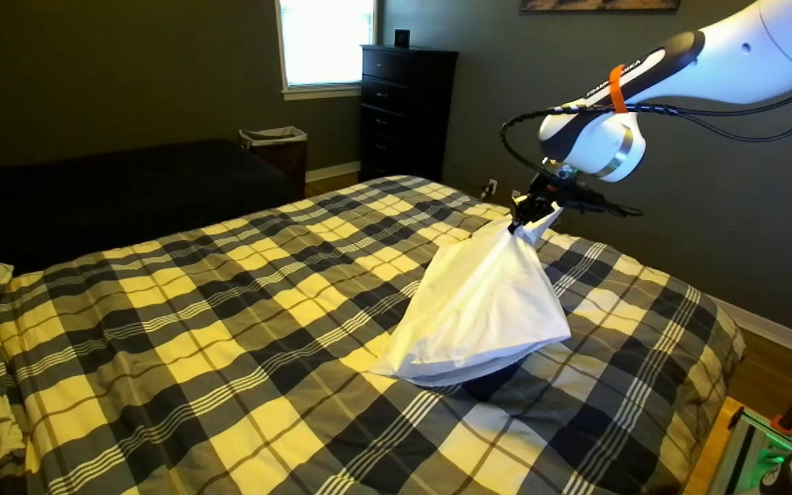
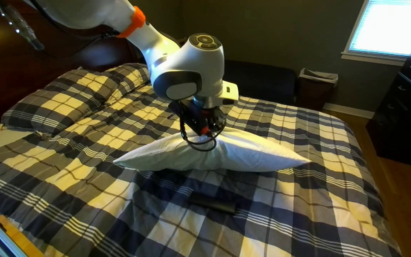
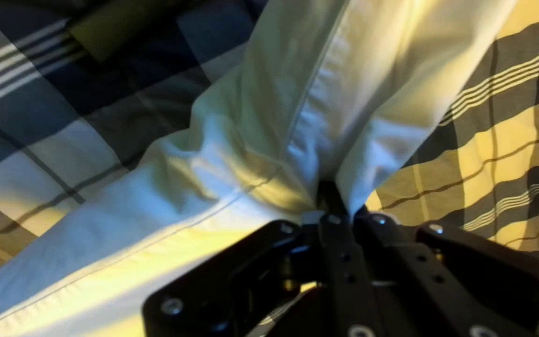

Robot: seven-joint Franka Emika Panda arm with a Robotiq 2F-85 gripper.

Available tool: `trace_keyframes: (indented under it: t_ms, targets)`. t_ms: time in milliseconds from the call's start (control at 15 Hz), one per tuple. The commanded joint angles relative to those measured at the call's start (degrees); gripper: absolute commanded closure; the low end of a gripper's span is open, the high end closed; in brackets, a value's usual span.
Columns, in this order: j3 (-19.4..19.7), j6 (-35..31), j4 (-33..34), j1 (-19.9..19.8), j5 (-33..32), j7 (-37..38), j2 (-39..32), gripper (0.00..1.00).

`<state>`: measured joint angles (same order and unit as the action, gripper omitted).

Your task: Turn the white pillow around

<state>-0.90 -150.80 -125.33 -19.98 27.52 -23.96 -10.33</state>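
Observation:
The white pillow [image 1: 485, 302] hangs tilted from my gripper [image 1: 516, 225] over the plaid bed [image 1: 231, 323]. Its lower edge is at or just above the bedspread; I cannot tell how much of it touches. In an exterior view the pillow [image 2: 252, 151] spreads to both sides, bunched near its middle under my gripper [image 2: 211, 128], whose fingertips are largely hidden by the wrist and cables. In the wrist view the fingers [image 3: 337, 201] are close together with folds of the pillow's white cloth [image 3: 297, 107] gathered between and around their tips.
A small dark flat object [image 2: 212, 202] lies on the bedspread beside the pillow; it also shows in the wrist view [image 3: 115, 28]. Plaid pillows [image 2: 80, 89] lie at the headboard. A laundry hamper [image 1: 276, 155] and a dark dresser [image 1: 406, 103] stand beyond the bed.

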Motion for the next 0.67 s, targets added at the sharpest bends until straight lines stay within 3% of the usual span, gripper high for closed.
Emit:
trace_keyframes:
  t_ms: [0, 600]
  targets:
    - [0.8, 2.8, 3.4, 3.5, -1.2, -2.0, 1.7, 0.99]
    - [-1.0, 3.4, 6.8, 9.0, -3.9, -12.1, 4.5, 0.99]
